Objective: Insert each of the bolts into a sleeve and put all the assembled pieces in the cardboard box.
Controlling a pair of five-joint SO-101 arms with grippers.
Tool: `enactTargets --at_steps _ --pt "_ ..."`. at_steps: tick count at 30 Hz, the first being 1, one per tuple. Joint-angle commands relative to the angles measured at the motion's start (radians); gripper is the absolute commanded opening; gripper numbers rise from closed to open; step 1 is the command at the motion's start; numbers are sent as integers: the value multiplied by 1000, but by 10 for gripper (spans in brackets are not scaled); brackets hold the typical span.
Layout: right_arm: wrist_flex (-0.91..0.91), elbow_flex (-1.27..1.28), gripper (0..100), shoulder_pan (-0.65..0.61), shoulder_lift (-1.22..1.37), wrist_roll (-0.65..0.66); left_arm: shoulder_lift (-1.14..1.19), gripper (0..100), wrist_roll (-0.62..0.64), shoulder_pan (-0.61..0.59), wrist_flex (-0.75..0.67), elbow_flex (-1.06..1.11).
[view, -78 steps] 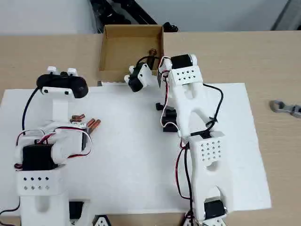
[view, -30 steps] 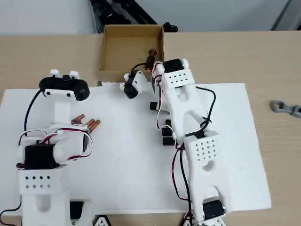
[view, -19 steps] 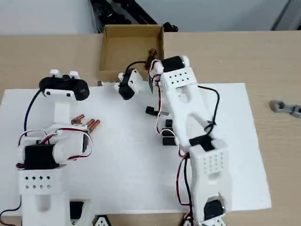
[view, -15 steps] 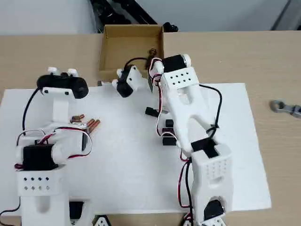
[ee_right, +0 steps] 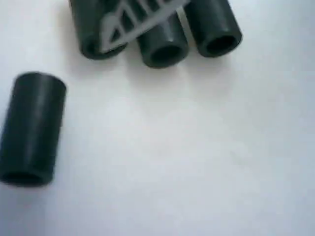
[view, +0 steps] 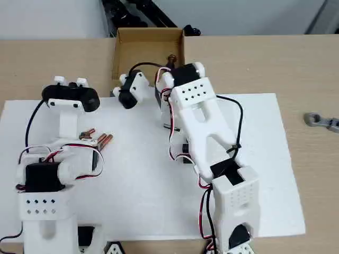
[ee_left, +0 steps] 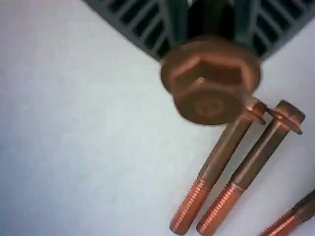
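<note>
A copper bolt (ee_left: 209, 81) points its hex head at the left wrist camera, and my left gripper (ee_left: 206, 22), dark and ribbed, is shut on it. Under it two more bolts (ee_left: 231, 167) lie side by side on the white sheet (view: 137, 180); from above these bolts (view: 105, 140) lie beside the left arm. Three black sleeves (ee_right: 165, 46) lie in a row under my right gripper (ee_right: 142, 19), and a fourth sleeve (ee_right: 32, 128) lies apart. The right arm (view: 196, 116) stretches toward the cardboard box (view: 121, 58). A dark piece with a copper end (view: 170, 59) leans at the box's right wall.
A metal wrench (view: 320, 120) lies on the bare wooden table at the far right. Black equipment (view: 132, 13) stands behind the box. The sheet's middle and front, between the two arms, lie bare.
The right arm has swung left, its black-and-white end going from near the middle of the box's front edge to its near left corner. The left arm has barely shifted.
</note>
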Motion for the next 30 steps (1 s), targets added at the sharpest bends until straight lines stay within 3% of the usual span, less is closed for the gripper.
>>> enactTargets --at_steps 1,12,23,25,30 --pt "4 -6 230 -10 30 -5 -21 5 -2 -5 8 -48" --pt "-97 -11 221 -7 260 -8 -20 5 -2 -5 8 -48" --pt "-93 -11 218 8 311 -5 -20 5 -2 -5 9 -48" --pt "-91 -11 186 15 311 -5 -20 5 -2 -5 9 -48" --pt "-71 -9 0 18 311 -6 -20 5 -2 -5 15 -48"
